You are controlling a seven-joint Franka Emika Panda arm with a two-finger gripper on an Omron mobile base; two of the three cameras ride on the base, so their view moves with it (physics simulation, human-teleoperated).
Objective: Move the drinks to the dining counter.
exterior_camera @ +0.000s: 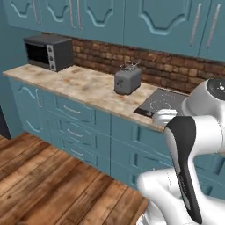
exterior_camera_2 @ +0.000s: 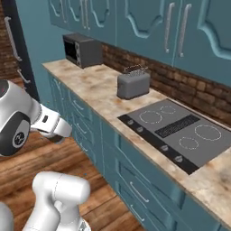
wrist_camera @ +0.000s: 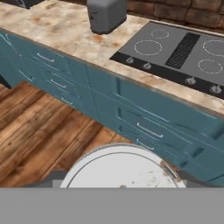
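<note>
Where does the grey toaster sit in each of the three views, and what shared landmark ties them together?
Left base view: toaster centre, slightly above middle, left of the black stovetop.
Right base view: toaster centre, upper half, up-left of the stovetop.
Hand view: toaster at the top edge, left of the stovetop.
Shared landmark: the stovetop.

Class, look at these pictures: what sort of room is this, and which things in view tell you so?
A home kitchen, rendered: a microwave and toaster stand on a marble counter beside a black stovetop.

White rounded arm (exterior_camera: 193, 145), black joint band, seemingly glossy
</note>
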